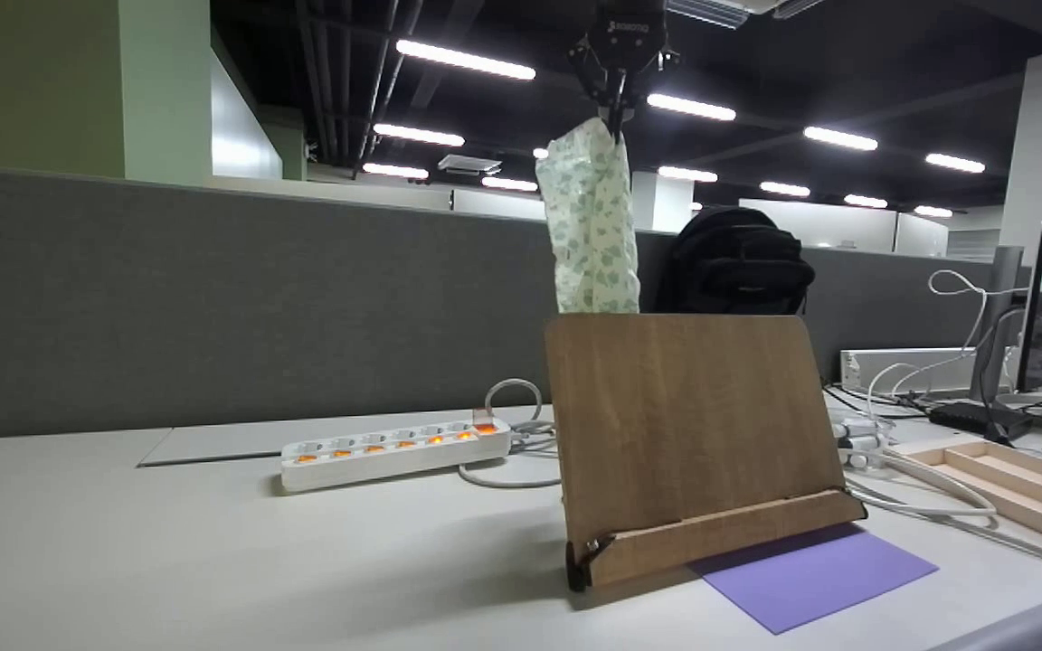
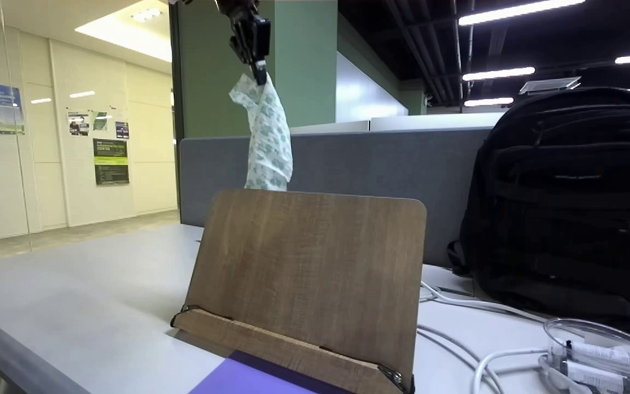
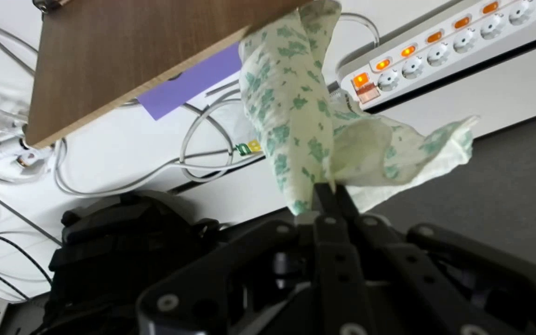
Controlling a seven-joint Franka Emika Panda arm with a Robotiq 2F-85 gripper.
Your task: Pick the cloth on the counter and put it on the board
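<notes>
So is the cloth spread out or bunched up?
Bunched: the cloth hangs in folds from the gripper; the board hides its bottom in both exterior views.

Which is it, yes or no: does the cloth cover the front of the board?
No: in both exterior views, the cloth hangs from the gripper, its lower part hidden behind the board.

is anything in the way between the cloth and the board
No separate object shows between them. The cloth hangs from the jaws, its lower end hidden behind the board in both exterior views; the board's own top edge probably needs clearing to reach its front.
</notes>
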